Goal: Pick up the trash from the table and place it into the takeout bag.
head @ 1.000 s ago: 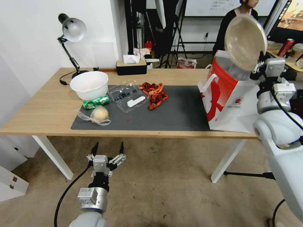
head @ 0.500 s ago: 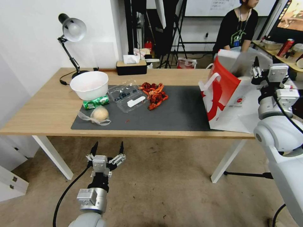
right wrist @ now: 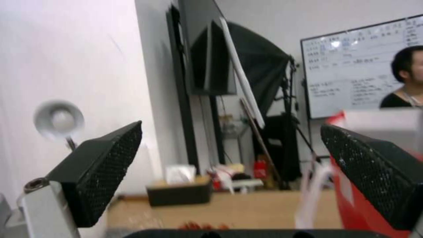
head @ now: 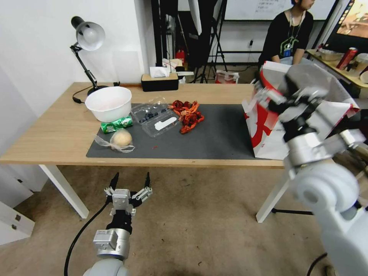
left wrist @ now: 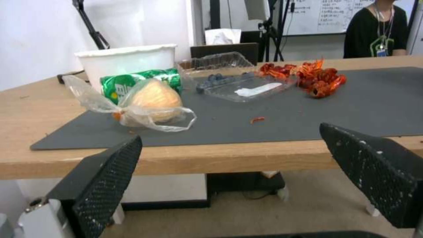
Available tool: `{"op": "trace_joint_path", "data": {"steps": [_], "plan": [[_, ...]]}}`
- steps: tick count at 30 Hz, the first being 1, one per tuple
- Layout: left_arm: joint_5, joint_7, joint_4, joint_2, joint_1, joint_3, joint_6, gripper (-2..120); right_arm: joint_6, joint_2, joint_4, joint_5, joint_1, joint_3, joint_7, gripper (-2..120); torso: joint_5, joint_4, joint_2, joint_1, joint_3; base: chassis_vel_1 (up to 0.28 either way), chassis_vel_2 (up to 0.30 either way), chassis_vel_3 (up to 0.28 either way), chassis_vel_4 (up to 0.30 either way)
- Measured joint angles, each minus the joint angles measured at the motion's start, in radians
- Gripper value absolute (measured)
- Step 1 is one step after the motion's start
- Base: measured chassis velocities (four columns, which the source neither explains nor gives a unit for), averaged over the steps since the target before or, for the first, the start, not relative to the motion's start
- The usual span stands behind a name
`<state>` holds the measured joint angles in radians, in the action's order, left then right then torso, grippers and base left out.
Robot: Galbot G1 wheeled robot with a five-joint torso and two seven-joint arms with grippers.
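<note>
Head view. A studio room: white wall at 9 o'clock, tripods and a whiteboard at 12. The table [head: 57, 134] carries a grey mat [head: 222, 138]. On the mat's 9 o'clock end lies the trash: a white bowl [head: 108, 102], a green can [head: 117, 124] touching its near side, a bagged bun [head: 119, 139] just in front of the can, a clear clamshell [head: 155, 117] and red shells [head: 188, 113] beside it. The bag [head: 264, 130] stands at the mat's 3 o'clock end. A lamp [head: 86, 38] and a tissue box [head: 159, 81] sit along the far edge. The right gripper [head: 285, 90] hangs in front of the bag's mouth, jaws spread wide, nothing between them. The left gripper [head: 130, 183] is parked below the table's near edge at 6 o'clock, jaws wide and empty.

Left wrist view. The table edge runs across at mid-height. The bun is nearest, the can and bowl behind it, the clamshell and shells farther along the mat. Both fingers [left wrist: 105, 185] stand far apart.

Right wrist view. The fingers [right wrist: 105, 168] are wide apart, framing the wall, the tissue box and the bag's red panel.

Handling, by judgement: the bun is light and soft, so take it by the knotted plastic. The clamshell is thin and springy, so pinch one rim. The bowl is stiff, so grip its wall. The shells are loose and brittle.
</note>
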<state>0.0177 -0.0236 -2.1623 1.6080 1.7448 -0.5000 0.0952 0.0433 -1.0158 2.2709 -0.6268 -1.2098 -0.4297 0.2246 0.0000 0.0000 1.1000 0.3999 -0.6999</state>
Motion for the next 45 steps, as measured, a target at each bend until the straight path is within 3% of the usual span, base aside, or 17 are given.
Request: {"op": "trace_joint_path", "data": {"steps": [12, 24, 35, 45], "plan": [[-0.009, 0.001, 0.011, 0.0, -0.009, -0.003, 0.001, 100, -0.139, -0.05, -0.07, 0.225, -0.257, 0.011, 0.059, 100, 0.0001, 0.0001, 0.0, 0.0, 0.0, 0.0, 0.0, 0.0, 0.0], [-0.01, 0.001, 0.013, 0.0, -0.012, -0.003, 0.001, 100, -0.263, -0.12, -0.137, 0.304, -0.435, 0.043, 0.087, 100, 0.0001, -0.0001, 0.0, 0.0, 0.0, 0.0, 0.0, 0.0, 0.0], [-0.017, 0.0, 0.014, -0.003, -0.022, -0.004, 0.0, 100, -0.278, -0.139, -0.161, 0.334, -0.444, 0.061, 0.096, 100, 0.0, 0.0, 0.0, 0.0, 0.0, 0.0, 0.0, 0.0, 0.0], [-0.1, -0.003, 0.025, -0.11, -0.12, -0.02, -0.041, 100, -0.273, -0.137, -0.158, 0.341, -0.433, 0.059, 0.098, 100, -0.0002, 0.0, 0.0, 0.0, 0.0, 0.0, 0.0, 0.0, 0.0]]}}
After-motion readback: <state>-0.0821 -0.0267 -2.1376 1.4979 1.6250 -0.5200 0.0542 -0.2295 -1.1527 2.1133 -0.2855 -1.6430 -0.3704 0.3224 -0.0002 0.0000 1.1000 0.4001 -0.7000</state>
